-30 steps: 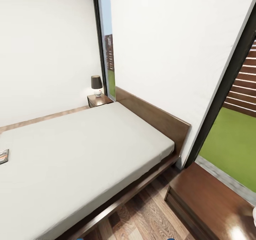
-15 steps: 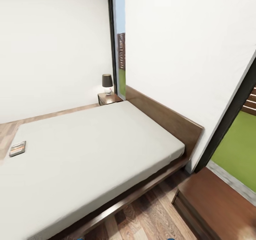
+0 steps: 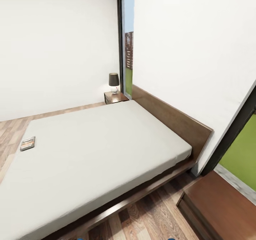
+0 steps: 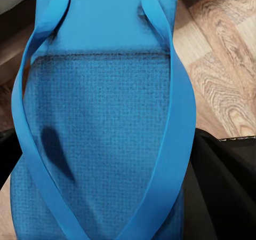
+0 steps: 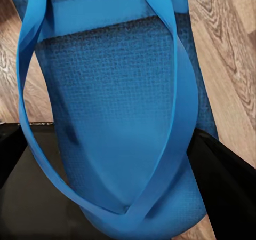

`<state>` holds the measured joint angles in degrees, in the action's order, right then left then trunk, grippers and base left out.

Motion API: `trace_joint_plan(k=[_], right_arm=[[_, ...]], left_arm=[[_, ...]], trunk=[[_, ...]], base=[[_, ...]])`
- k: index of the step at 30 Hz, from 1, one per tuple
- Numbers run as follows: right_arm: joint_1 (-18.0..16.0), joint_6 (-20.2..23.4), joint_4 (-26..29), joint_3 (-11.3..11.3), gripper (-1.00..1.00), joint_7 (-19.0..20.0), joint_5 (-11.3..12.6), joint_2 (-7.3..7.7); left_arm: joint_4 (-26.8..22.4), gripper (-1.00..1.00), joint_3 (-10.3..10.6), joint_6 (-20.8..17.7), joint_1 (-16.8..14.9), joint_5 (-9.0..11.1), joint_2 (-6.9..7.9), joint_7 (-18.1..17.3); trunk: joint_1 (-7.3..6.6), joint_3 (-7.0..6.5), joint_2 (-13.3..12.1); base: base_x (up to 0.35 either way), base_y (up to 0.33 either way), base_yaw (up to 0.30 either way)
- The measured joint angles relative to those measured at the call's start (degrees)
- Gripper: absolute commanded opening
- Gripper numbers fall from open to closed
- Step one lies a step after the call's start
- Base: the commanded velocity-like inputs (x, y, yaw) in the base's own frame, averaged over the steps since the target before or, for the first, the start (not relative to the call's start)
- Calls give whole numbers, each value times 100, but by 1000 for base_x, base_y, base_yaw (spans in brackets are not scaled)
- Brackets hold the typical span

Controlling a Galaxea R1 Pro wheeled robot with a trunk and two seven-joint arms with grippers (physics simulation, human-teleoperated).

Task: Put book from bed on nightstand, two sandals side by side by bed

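the whole head view has been shifted over the last second, so the camera is judged to have turned, not the things: the book (image 3: 27,143), earlier cut by the left edge, is now seen whole at the middle left of the frame on the bed (image 3: 106,144), near its far corner. the nightstand (image 3: 115,97) is seen at upper centre. a sandal (image 4: 101,128) is held close before the left end effector, and the other sandal (image 5: 117,117) before the right one; each is judged to be grasped, over wooden floor (image 3: 156,215). placing beside the bed is not yet done.
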<state>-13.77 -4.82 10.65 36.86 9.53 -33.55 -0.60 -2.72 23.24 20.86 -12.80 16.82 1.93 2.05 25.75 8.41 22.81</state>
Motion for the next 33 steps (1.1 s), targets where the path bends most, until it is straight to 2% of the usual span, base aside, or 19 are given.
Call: trace_joint_plan(k=[12,33], right_arm=[[0,0,-1,0,-100,-1,2,-18],[-1,0,-2,0,-100,-4,2,-24]], left_arm=[[-1,-100,0,0,1,0,0,1],[-2,-100,0,0,1,2,0,0]], trunk=[[0,12,0],[0,111,0]], base=[[0,0,51],[0,0,233]])
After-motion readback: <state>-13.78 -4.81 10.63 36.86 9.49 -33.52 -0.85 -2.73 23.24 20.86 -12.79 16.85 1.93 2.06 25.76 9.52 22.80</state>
